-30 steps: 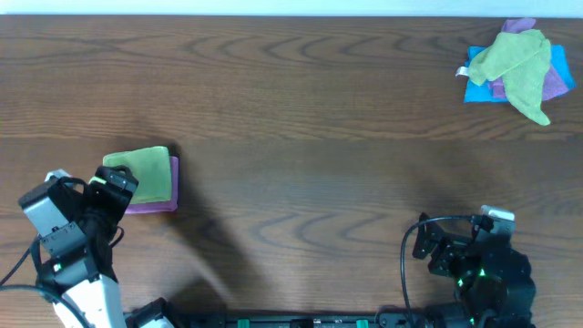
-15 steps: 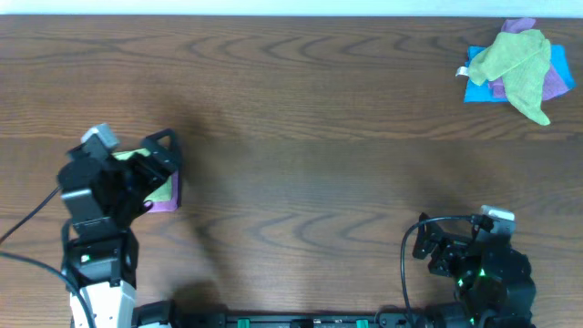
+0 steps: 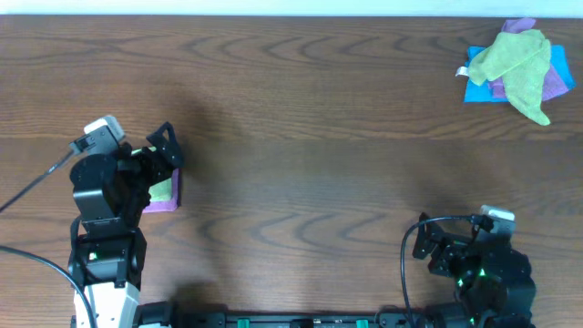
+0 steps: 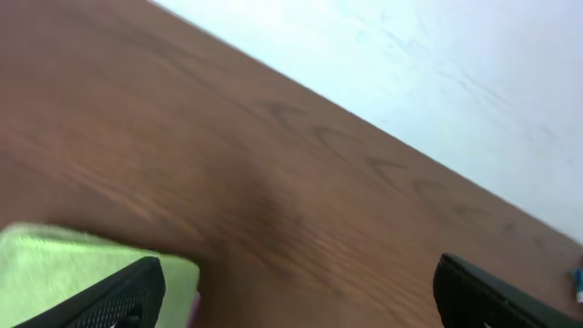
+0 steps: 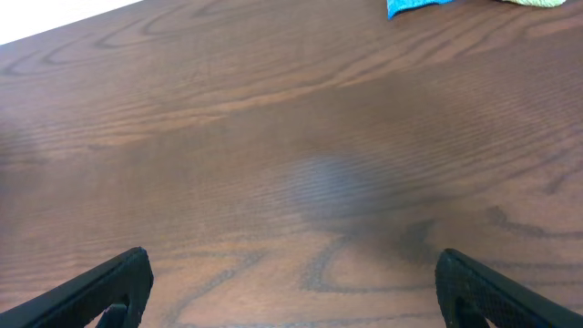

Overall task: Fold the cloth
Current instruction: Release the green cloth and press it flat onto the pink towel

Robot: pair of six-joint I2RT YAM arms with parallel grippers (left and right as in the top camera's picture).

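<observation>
Bright, even, diffuse light from above, no hard glare. Overhead view sharp; soft shadows on table (image 3: 301,182) just right of left arm (image 3: 107,200). Left wrist view blurry throughout, cloth (image 4: 73,269) smeared, white backdrop (image 4: 437,64) at far edge nearly blown out. Right wrist view clearer, w/ faint grey shadow patch mid-frame.

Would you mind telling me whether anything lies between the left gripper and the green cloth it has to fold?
Nothing visible does. The open left gripper hangs right over the cloth, which lies folded on a pink-purple cloth. The wrist view shows only the cloth's edge and bare table between the fingers.
</observation>
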